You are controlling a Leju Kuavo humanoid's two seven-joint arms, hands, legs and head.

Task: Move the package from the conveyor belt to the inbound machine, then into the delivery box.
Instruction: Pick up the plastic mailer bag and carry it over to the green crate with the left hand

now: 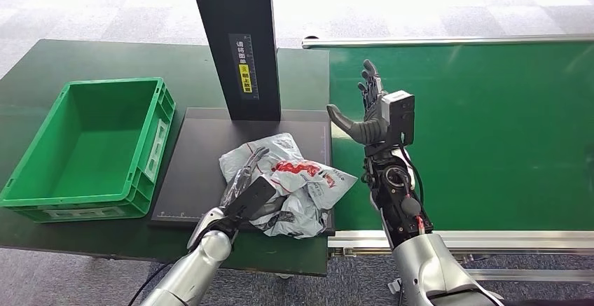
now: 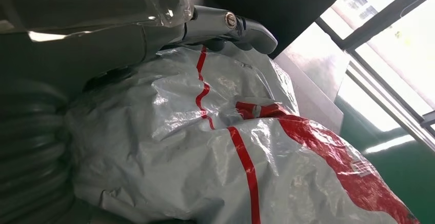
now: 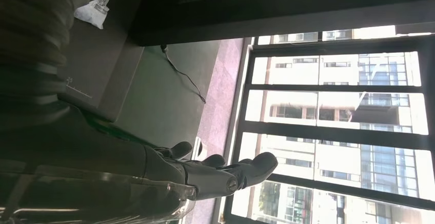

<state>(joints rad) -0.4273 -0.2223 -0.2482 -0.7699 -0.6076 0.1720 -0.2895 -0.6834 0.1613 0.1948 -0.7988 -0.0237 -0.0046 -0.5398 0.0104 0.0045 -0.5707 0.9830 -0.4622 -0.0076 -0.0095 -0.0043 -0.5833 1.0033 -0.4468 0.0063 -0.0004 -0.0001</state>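
A dark green table (image 1: 84,57) stands over grey carpet, with the green conveyor belt (image 1: 490,131) running alongside it on the right. On the table sits the inbound machine (image 1: 203,159), a flat dark platform with a tall black post (image 1: 235,40) rising from its back edge (a yellow label runs down the post's face). To the left of the platform, just beside it, is the delivery box (image 1: 42,201), a green plastic crate standing open.

The package (image 1: 294,187), a crumpled grey plastic mailer with red stripes and red print, lies on the front right part of the platform, its right edge hanging slightly over the seam toward the belt. The left hand (image 1: 242,190) reaches in from below and rests against the package's left side, its fingers laid along the wrinkled film; the left wrist view shows the fingers (image 2: 236,29) across the top of the bag and the plastic pressed into the palm, though whether the grasp is truly closed I cannot tell.

The right hand (image 1: 368,106) is raised over the belt's near edge, just right of the platform, holding nothing, fingers pointing up and apart with the thumb out to the side.
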